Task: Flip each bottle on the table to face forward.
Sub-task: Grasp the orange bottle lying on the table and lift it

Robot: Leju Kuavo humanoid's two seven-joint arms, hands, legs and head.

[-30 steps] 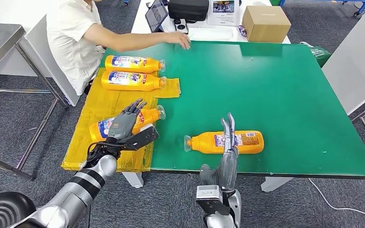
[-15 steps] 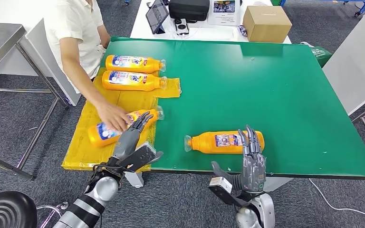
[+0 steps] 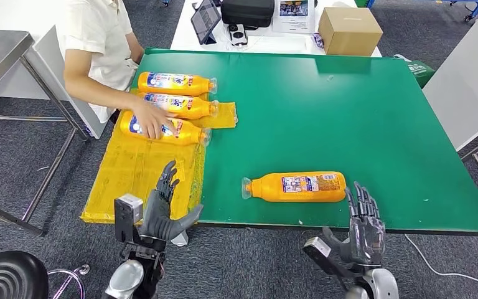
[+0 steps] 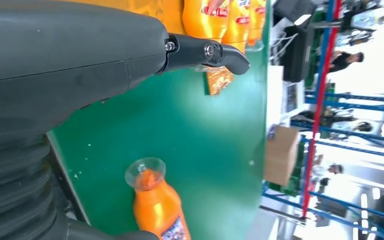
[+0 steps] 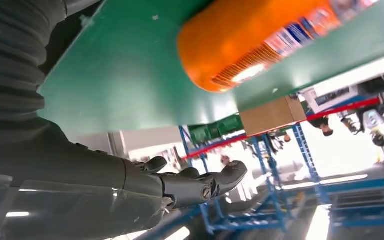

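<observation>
An orange plastic bottle with a clear cap (image 3: pixel 295 187) lies on its side near the front edge of the green table (image 3: pixel 348 112), its long axis running across the table, cap toward the robot's left and base toward its right, printed label facing up. The right hand (image 3: pixel 362 224) hangs just off the table's front edge beside the bottle's base, fingers spread, holding nothing. The left hand (image 3: pixel 164 208) is raised at the front edge over the yellow plastic sheet (image 3: pixel 134 177), fingers apart and empty. Three more orange bottles lie side by side at the table's far left, caps toward the robot's right: the farthest bottle (image 3: pixel 175 83), the middle bottle (image 3: pixel 180 105) and the nearest bottle (image 3: pixel 165 129), on which a person's hand (image 3: pixel 149 121) rests.
</observation>
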